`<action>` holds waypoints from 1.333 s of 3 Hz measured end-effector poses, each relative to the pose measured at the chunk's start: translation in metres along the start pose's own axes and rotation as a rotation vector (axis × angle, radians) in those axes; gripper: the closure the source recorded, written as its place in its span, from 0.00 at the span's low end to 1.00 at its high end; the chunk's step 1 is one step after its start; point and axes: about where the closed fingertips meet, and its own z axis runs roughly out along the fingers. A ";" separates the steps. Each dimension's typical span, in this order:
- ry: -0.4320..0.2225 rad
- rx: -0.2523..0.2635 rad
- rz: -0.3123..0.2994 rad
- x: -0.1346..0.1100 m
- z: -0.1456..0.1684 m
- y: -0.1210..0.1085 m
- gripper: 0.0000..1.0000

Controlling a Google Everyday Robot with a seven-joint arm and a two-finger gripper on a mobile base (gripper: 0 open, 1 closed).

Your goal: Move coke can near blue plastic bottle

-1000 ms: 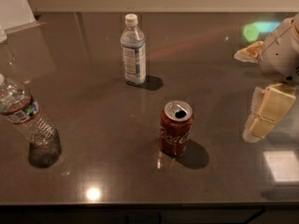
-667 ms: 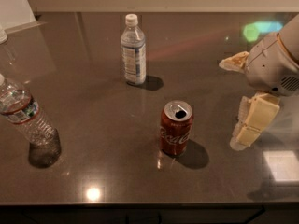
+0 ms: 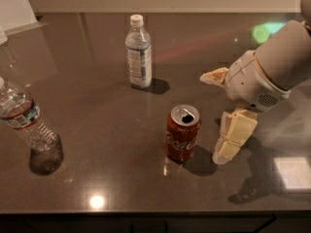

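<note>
The coke can (image 3: 183,133), red with white script and an opened silver top, stands upright at the middle of the dark table (image 3: 97,106). The blue plastic bottle (image 3: 139,53), with a white cap and a pale label, stands upright behind it and a little to the left. My gripper (image 3: 214,118) comes in from the right, open, with one cream finger (image 3: 232,137) just right of the can and the other (image 3: 214,76) farther back. It holds nothing and does not touch the can.
A larger clear ribbed bottle (image 3: 26,125) with a red-blue label band stands at the left edge of the table. The table's front edge runs along the bottom. A pale wall runs behind the table.
My gripper has moved left across the table, from the right edge to just beside the can. The can and both bottles have not moved.
</note>
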 end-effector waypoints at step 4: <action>-0.145 -0.119 0.006 -0.042 0.041 0.010 0.19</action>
